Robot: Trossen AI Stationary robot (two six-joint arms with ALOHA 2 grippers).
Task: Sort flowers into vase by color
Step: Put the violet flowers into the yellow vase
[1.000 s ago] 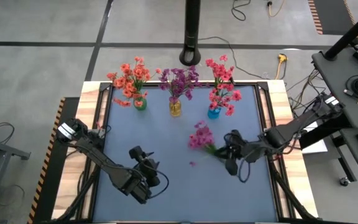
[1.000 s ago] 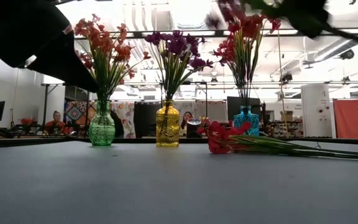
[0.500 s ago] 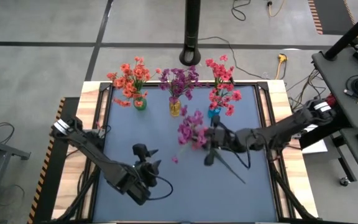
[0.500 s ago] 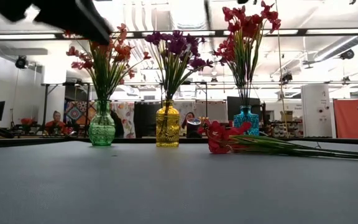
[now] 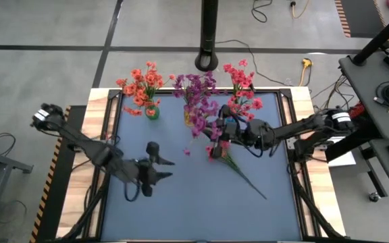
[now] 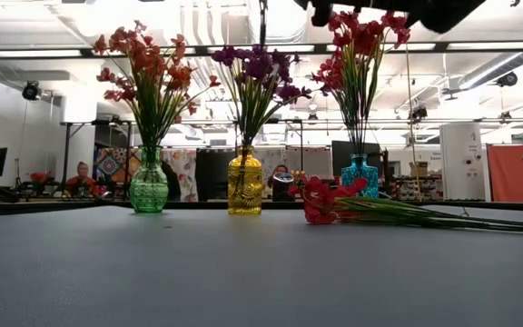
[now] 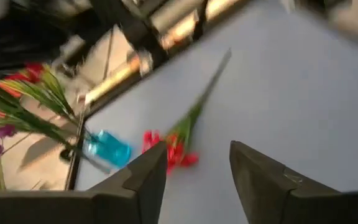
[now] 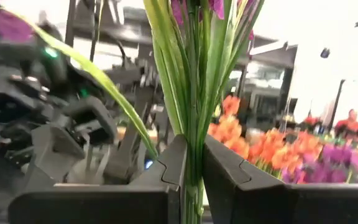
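Observation:
Three glass vases stand along the far edge: a green vase (image 5: 152, 112) with orange-red flowers (image 5: 140, 84), a yellow vase (image 6: 245, 185) with purple flowers (image 6: 257, 65), and a blue vase (image 6: 360, 173) with pink-red flowers (image 5: 242, 84). My right gripper (image 5: 223, 129) is above the table near the yellow and blue vases, shut on a purple-magenta spray (image 5: 204, 111). A pink-red spray (image 5: 216, 150) lies flat on the mat, its stem (image 5: 252, 183) running toward the near right. My left gripper (image 5: 157, 166) hovers open over the mat's left half and holds nothing. My right gripper pinches the purple-magenta spray's bundle of green stems (image 8: 193, 163) between its two fingers (image 8: 225, 168), which lie across the stems. The spray is lifted clear of the table. Its stems and leaves (image 8: 194, 68) rise upright past the fingers, and the blossoms (image 8: 213, 5) are at the top.
The mat (image 5: 181, 209) is bare across its near half. The lying pink-red spray (image 7: 173, 147) is beside the blue vase (image 7: 107, 148). A black pole (image 5: 209, 34) stands behind the table. People sit in the room (image 6: 84, 173) beyond the far edge.
My right gripper has raised the purple-magenta spray higher above the mat and carried it toward the far left, to near the yellow vase, turning it from lying to upright. My left gripper has risen out of the low view and shifted slightly toward the far edge. The pink-red spray has stayed put.

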